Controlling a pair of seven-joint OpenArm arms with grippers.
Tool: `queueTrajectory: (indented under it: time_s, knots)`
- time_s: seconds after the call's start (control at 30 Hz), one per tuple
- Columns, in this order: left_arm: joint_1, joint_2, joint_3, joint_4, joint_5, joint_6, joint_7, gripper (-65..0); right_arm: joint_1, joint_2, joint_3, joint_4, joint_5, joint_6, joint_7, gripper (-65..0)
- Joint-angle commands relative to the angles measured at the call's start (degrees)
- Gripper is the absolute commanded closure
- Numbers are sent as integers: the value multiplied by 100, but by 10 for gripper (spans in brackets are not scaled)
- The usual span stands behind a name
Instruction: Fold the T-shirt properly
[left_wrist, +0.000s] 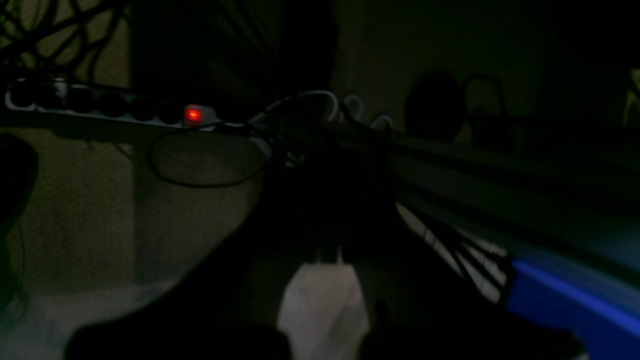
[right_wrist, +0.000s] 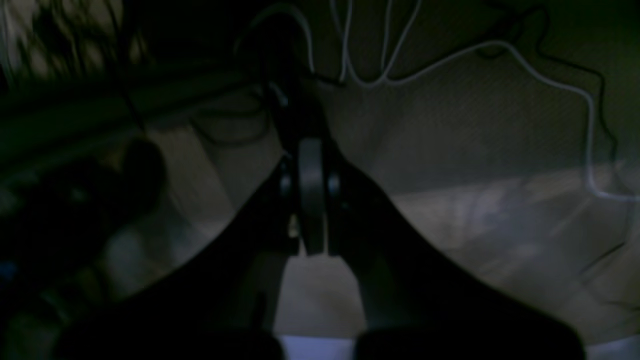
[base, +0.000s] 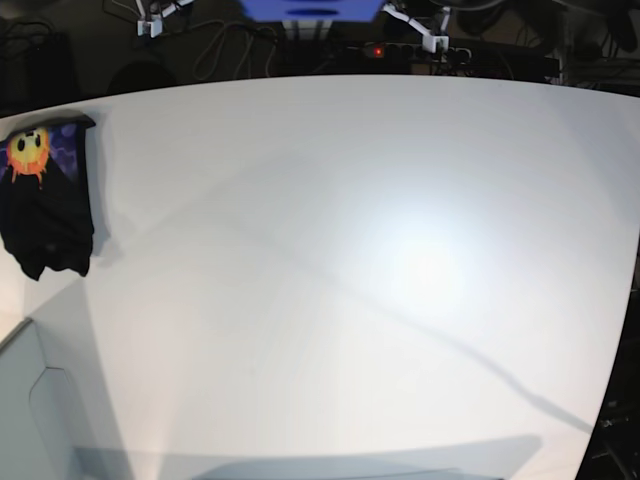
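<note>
Black cloth, soft and limp: the T-shirt (base: 45, 200), lying folded in a small, roughly rectangular bundle at the far left edge of the white desk (base: 350, 250). Sun-face print (base: 28, 150) turned up at the end nearest the back, orange-yellow on purple. Probably light to lift and sure to sag and drape once raised. Not fragile and not slippery, but ready to wrinkle and to fold back on itself. Best taken by a hem or a shoulder seam at two well-separated points, one per arm, so as to spread flat before any new fold. Exact run of sleeves and collar not readable in the bundle.

Further right, beyond the back edge and well apart from the cloth: right gripper (right_wrist: 311, 200) hanging over floor and cables, pads pressed together with nothing between. Then left gripper (left_wrist: 327, 240), likewise off the desk near a power strip (left_wrist: 112, 107) with a red light. Its tips pressed together. No contact with the cloth now; folding seemingly done.
</note>
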Motion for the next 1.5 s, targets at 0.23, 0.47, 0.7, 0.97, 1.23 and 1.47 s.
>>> queueTrajectory:
  time_s: [0.23, 0.47, 0.7, 0.97, 1.23, 1.47]
  knots:
    - [-285, -7, -1, -460, 378, -78, 97, 0, 286, 77, -1685, -308, 29, 36, 234, 0]
    - [-610, -122, -1, -882, 712, -78, 159, 0, 374, 51, -2028, -308, 29, 27, 216, 0]
    - [-786, -130, -1, -926, 712, -78, 167, 0, 497, 77, -2028, -422, 29, -246, 198, 0]
    - [-777, -157, 8, -873, 712, 1500, 132, 0, 708, 86, -2028, -677, 29, -1564, 216, 0]
    - [-988, -130, 720, -935, 712, 2889, 273, 0, 972, -169, -1975, -677, 47, -1978, -813, 0]
    - [-1129, -95, 1537, -926, 695, 4067, 581, 0, 1016, -485, -1975, -651, 56, -2004, -1094, 0]
